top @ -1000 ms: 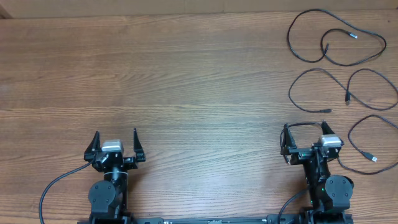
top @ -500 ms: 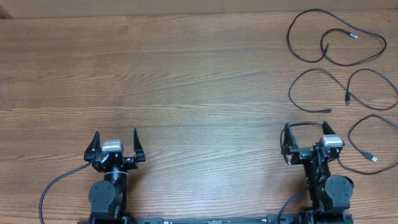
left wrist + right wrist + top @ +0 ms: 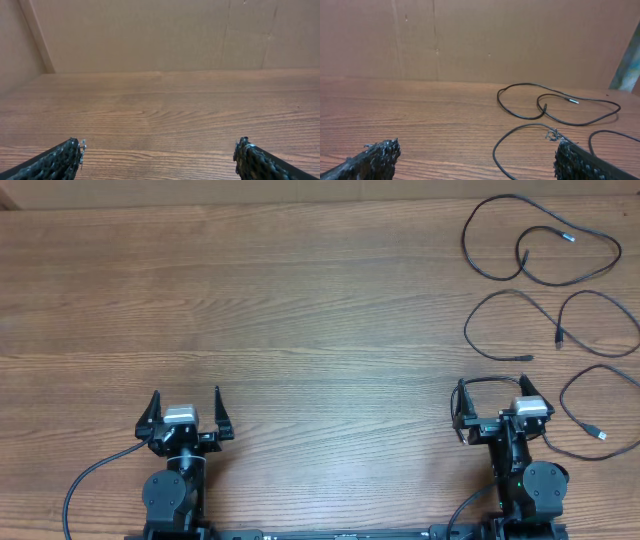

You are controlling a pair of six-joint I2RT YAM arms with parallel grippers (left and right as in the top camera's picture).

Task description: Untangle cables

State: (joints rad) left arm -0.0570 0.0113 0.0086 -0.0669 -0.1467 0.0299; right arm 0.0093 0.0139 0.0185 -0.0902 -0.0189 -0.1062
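Bare wooden table (image 3: 300, 300), plain brown wall (image 3: 150, 35) behind. Looks close to finished: at far right, cables (image 3: 540, 250) laid out as three separate loose loops (no crossings between them apparent), thin, black, limp, tiny plugs at ends. Left gripper (image 3: 186, 393) and right gripper (image 3: 491, 383) spread wide, gripping nothing, parked at near edge.

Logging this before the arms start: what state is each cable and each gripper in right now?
left gripper, open and empty.
right gripper, open and empty.
far cable, lying slack in loops, untouched.
middle cable, slack in loops, apart from the other two.
near cable, slack, looped, untouched.
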